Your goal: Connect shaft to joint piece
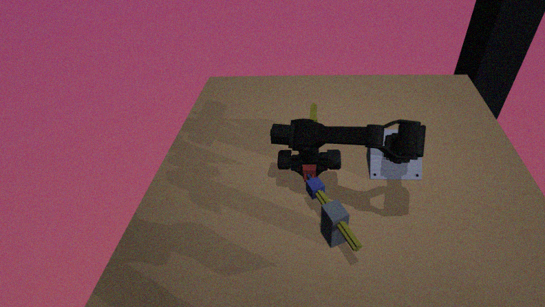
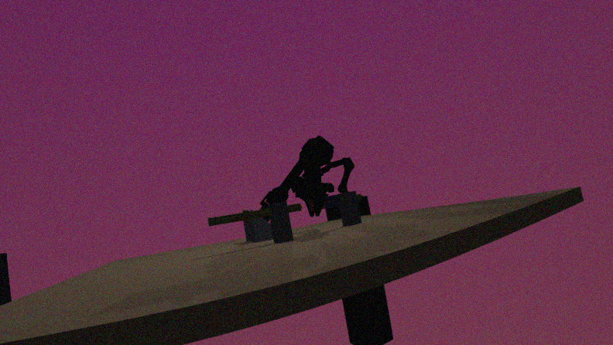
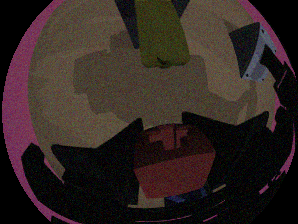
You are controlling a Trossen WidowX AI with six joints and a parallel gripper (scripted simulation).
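Observation:
My gripper [image 1: 309, 175] [image 2: 315, 213] [image 3: 162, 119] is shut on the red joint piece [image 1: 309, 168] [image 3: 175, 176], with a finger on each side. The piece's cross-shaped opening faces the near end of the second yellow shaft [image 1: 313, 111] [image 2: 223, 219] [image 3: 162, 35] in the wrist view, with a gap between them. Exact alignment is hard to tell. A blue hinge part [image 1: 315, 186] joins the red piece to the fixed yellow shaft [image 1: 349, 237], which runs through the grey block [image 1: 335, 212] [image 2: 351, 210]. The second block [image 2: 282, 224] [image 3: 129, 25] carries the second shaft; the arm hides it in the top view.
The arm's pale base plate [image 1: 396, 174] [image 3: 256, 67] stands on the wooden table [image 1: 457, 248] [image 2: 214, 274], right of the shafts in the top view. The arm reaches over the second shaft. A dark post [image 1: 499, 49] rises beyond the far right corner.

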